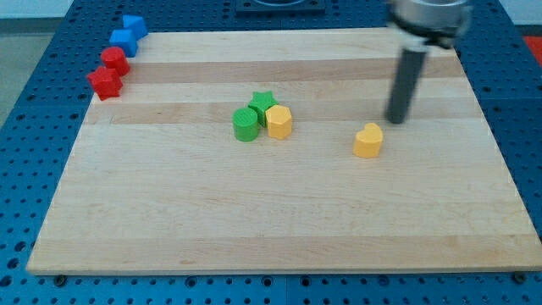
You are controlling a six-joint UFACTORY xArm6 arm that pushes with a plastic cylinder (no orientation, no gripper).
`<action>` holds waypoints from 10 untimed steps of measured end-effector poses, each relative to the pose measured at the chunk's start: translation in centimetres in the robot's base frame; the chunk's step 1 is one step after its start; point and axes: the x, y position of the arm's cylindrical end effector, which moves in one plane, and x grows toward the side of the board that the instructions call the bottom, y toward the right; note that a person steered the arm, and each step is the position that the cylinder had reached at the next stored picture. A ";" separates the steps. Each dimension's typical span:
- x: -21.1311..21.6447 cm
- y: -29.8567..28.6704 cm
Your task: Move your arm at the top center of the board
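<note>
Single camera view of a wooden counter (279,220) resting on a blue perforated base (34,102). The arm carries no gripper, so there is nothing to release, clench or grasp with; it ends in a straight dark rod whose lower end, my tip (395,120), stands on the right half of the counter, just above and to the view's right of a yellow heart-shaped block (368,141), apart from it.

The task's thing is the arm itself: rigid and upright, it needs no hold taken, only guiding. The goal, the top centre of the counter, lies up and to the view's left of my tip.

Near the centre sits a touching cluster: a green star block (263,102), a green cylinder block (246,124) and a yellow hexagonal block (279,122). These blocks look small, light and hard, and probably slide at any nudge.

At the top-left corner, four blocks sit on or just off the counter's edge: two blue blocks (127,34), shapes unclear, and two red blocks (108,72), shapes unclear.

Open room: the band between my tip and the top centre appears free of blocks, and the cluster lies below that line. The far edge is the limit to respect on arrival.
</note>
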 end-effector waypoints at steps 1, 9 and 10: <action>5.3 -5.5; -20.2 -19.3; -20.7 -19.9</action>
